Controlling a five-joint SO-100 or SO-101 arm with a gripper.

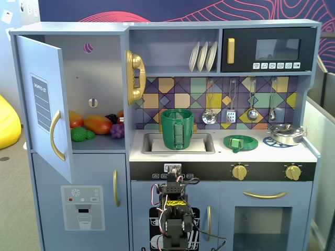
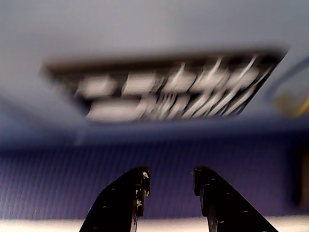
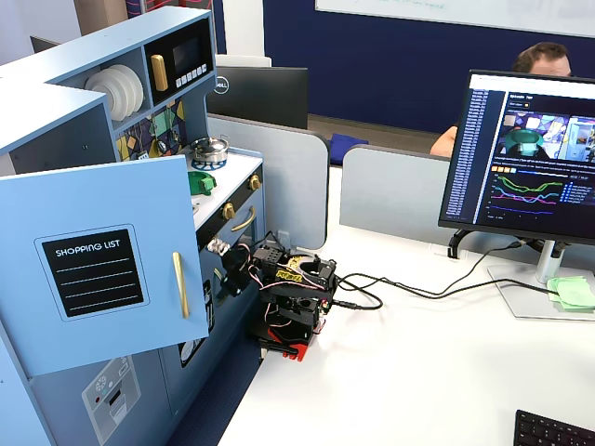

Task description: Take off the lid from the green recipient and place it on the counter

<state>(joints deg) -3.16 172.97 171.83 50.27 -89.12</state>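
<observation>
In a fixed view the green recipient stands upright in the sink recess of the counter, its mouth uncovered. The lid lies flat on the counter to the right of the sink; it also shows in the other fixed view. My arm is folded low in front of the kitchen, well below the counter. In the wrist view my gripper is open and empty, facing a blurred black label on the blue front panel. The open door hides the recipient in a fixed view.
A silver pan sits on the blue burner ring at the counter's right end. The fridge door stands open at the left. In a fixed view a monitor and cables are on the white desk.
</observation>
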